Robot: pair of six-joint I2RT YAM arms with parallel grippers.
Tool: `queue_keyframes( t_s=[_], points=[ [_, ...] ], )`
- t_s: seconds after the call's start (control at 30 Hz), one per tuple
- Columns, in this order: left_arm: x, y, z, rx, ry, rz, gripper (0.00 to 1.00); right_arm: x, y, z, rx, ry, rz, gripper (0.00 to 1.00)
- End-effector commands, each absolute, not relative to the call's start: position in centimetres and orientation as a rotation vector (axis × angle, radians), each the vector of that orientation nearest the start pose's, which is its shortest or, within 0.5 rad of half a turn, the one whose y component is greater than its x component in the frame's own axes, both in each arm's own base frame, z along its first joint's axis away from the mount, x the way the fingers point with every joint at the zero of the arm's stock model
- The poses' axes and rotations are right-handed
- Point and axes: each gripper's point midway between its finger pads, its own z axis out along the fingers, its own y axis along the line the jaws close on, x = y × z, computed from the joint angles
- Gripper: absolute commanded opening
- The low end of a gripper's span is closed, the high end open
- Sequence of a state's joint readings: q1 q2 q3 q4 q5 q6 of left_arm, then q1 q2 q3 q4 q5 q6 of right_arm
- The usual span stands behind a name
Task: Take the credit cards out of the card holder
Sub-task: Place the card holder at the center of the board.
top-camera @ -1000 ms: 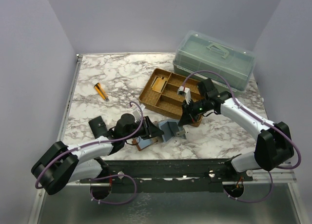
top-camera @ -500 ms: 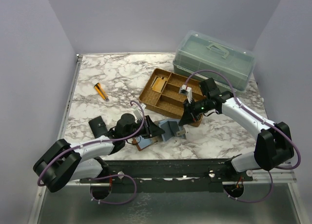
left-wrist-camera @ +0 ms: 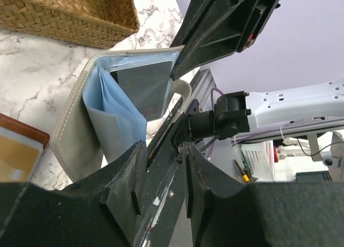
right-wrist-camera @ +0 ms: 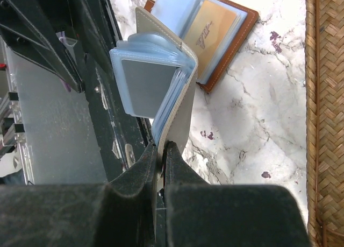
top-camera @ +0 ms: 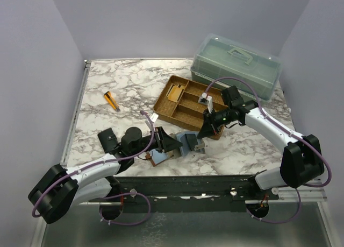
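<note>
Open card holder [right-wrist-camera: 212,29] lower centre on worktop [right-wrist-camera: 252,123]; right fingers [right-wrist-camera: 183,174] clenched on blue-grey folder [right-wrist-camera: 150,80] edge; left fingers [left-wrist-camera: 126,193] released.

Blue-grey folder [top-camera: 187,141] (near wicker tray [top-camera: 185,115])

Marbled white-grey table [top-camera: 129,80] carrying clear green lidded box [top-camera: 236,64] far right, woven tray [top-camera: 185,104] beside it, orange pen [top-camera: 112,101] left, black case [top-camera: 109,138] near left, open card holder [top-camera: 157,159] at near edge, folder [top-camera: 189,143] just beside.
</note>
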State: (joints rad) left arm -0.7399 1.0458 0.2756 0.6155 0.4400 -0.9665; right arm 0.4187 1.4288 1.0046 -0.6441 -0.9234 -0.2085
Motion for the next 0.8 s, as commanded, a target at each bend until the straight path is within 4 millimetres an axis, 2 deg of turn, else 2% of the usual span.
queue_keyframes(
  t_s=[0.0, 0.23, 0.57, 0.77],
  points=[
    [15.8, -29.0, 15.2, 0.162, 2.002, -1.571, 0.38, 20.1, 24.3, 15.5, -1.052, 2.192, 1.360, 0.00],
    [16.2, -30.2, 14.8, 0.189, 2.038, -1.605, 0.38, 20.0, 24.4, 15.5, -1.046, 2.190, 1.392, 0.00],
    [16.1, -31.0, 16.1, 0.224, 1.992, -1.678, 0.44, 20.3, 24.3, 15.1, -1.030, 2.207, 1.383, 0.00],
    [16.4, -30.8, 16.5, 0.185, 1.977, -1.669, 0.37, 20.3, 24.3, 14.9, -1.023, 2.218, 1.386, 0.00]
  ],
)
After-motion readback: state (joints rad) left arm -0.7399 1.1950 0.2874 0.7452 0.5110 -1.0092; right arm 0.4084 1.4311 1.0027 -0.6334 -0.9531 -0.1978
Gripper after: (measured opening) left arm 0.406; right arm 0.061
